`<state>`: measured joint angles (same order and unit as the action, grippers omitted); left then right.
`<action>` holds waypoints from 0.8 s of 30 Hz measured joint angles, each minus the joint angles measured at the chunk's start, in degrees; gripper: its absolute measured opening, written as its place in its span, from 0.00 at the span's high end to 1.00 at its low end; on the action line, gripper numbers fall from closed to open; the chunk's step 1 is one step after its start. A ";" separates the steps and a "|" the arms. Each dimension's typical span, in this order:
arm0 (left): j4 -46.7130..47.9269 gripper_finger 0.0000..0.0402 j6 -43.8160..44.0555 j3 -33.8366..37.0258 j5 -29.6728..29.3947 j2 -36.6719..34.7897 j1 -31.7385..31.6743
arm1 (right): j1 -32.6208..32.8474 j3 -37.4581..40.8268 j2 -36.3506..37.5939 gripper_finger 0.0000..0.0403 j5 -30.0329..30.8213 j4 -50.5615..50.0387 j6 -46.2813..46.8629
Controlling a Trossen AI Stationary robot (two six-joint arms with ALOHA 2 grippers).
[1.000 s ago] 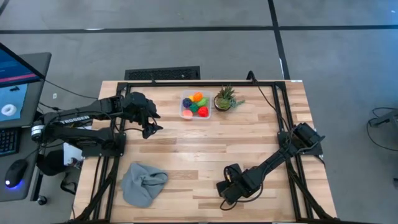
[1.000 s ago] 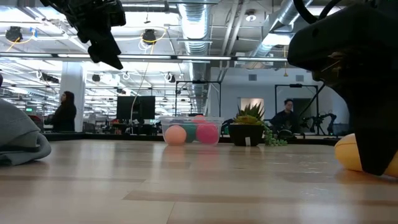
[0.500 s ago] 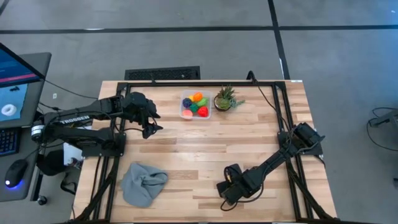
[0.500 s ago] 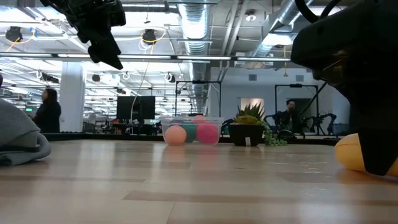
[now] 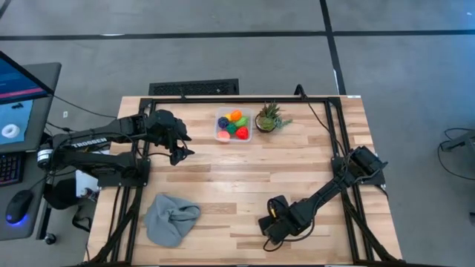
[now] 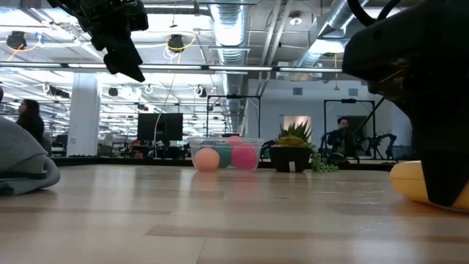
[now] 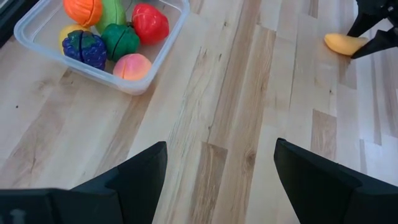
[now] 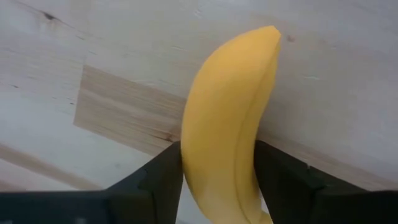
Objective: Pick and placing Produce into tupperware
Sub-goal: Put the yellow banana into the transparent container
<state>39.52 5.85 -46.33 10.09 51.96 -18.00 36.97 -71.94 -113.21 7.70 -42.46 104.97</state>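
- We look down on a pale wooden table (image 5: 245, 178) with a black frame, both dark arms reaching over it.
- The left arm (image 5: 96, 141) stretches from the table's left side, and its left gripper (image 5: 180, 148) hangs in the air left of the tupperware, clear of the wood. In its wrist view we see the two fingers (image 7: 134, 180) spread wide apart with only bare boards between them; it holds nothing.
- The right arm (image 5: 334, 185) slants from the right edge down to the near middle, where the right gripper (image 5: 273, 219) sits low at the tabletop. In its wrist view we see the fingers (image 8: 158, 177) pressed against both sides of a yellow banana (image 8: 233, 118), which lies on or just above the wood; we cannot tell which.
- A crumpled grey cloth (image 5: 171, 217) lies at the near left, well apart from everything else.
- The tupperware (image 5: 233, 125) stands at the far middle of the table, a clear rectangular tub holding toy produce (image 7: 112, 34): orange, green, red, purple, yellow and peach pieces.
- A small potted plant (image 5: 269, 119) stands just beside the tub, on its right.
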 joint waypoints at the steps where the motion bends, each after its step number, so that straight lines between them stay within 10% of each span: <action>1: 0.01 0.29 0.00 0.00 0.00 0.00 0.00 | 0.00 0.00 0.00 0.48 0.00 -0.04 0.00; 24: 0.01 0.29 0.04 0.00 0.00 0.00 0.00 | 0.00 0.02 -0.01 0.55 0.02 -0.37 0.00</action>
<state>39.53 5.89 -46.33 10.09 51.96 -18.00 36.97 -71.92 -113.21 7.73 -42.83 104.97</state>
